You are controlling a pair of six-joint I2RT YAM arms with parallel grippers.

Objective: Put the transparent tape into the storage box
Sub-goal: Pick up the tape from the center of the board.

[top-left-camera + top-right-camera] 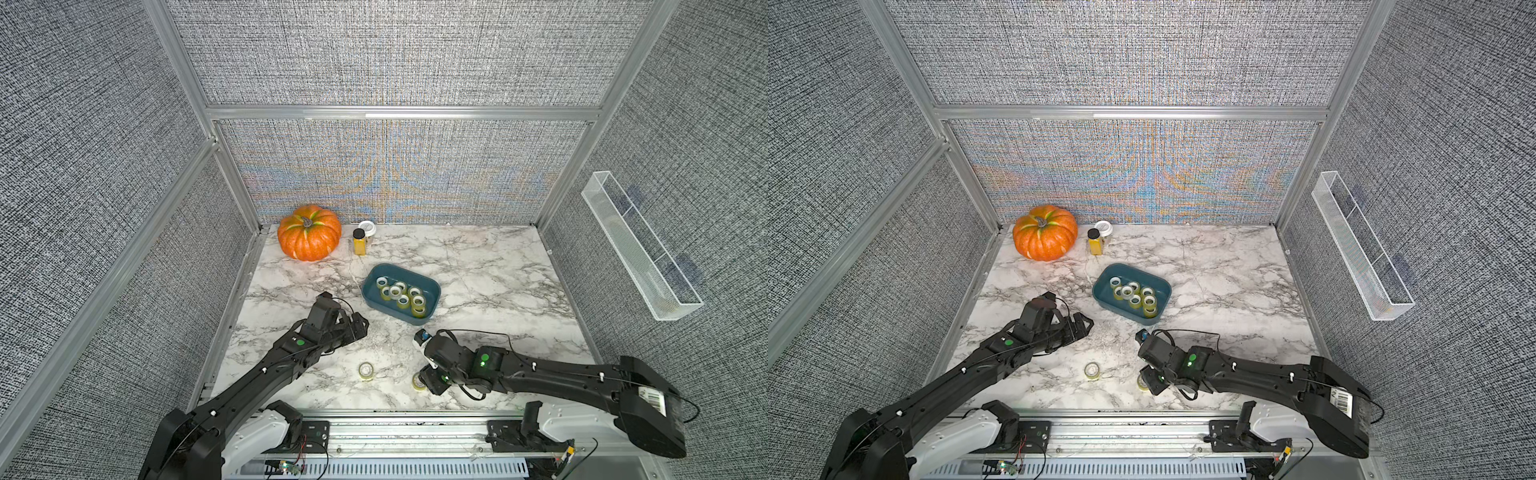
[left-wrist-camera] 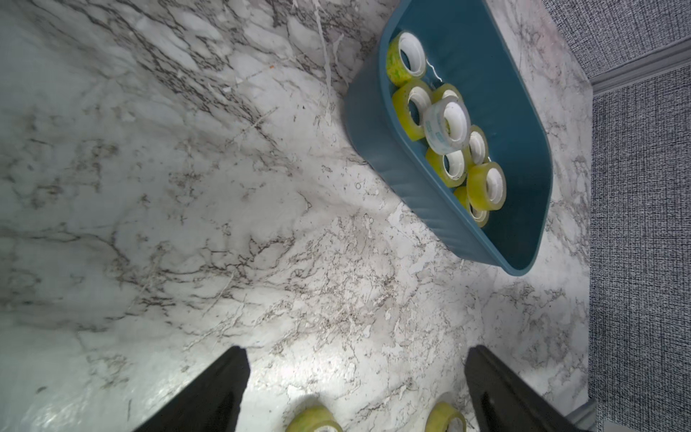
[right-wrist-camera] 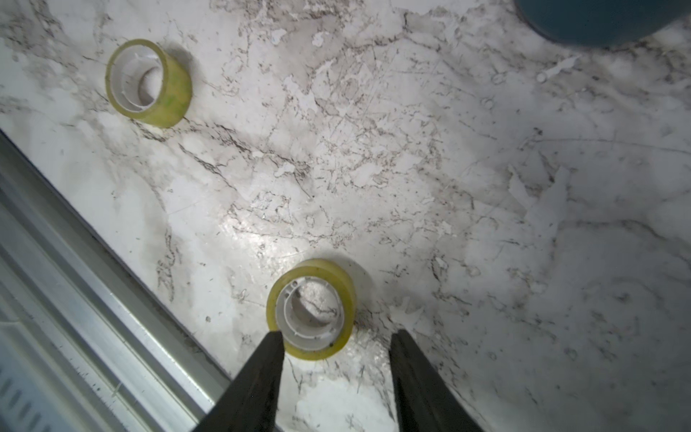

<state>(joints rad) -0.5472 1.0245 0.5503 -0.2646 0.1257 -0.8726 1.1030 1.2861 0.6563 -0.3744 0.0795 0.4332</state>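
On the marble counter (image 1: 478, 266), we have our right tool (image 3: 338, 336) low at a tape roll (image 3: 346, 288) by the front edge, spread to take it and pinching nothing yet. A second roll (image 3: 175, 86) lies nearby. The storage box (image 1: 432, 286) holds the others. Our left tool (image 2: 357, 353) hangs spread and empty.

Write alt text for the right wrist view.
The right end effector, jaws open, hangs over a yellowish transparent tape roll on the marble-patterned table. A second roll lies farther off, and a corner of the dark teal-blue plastic storage box shows.

Barcode sticker (image 1: 1342, 400) on right arm elbow (image 1: 1347, 434)
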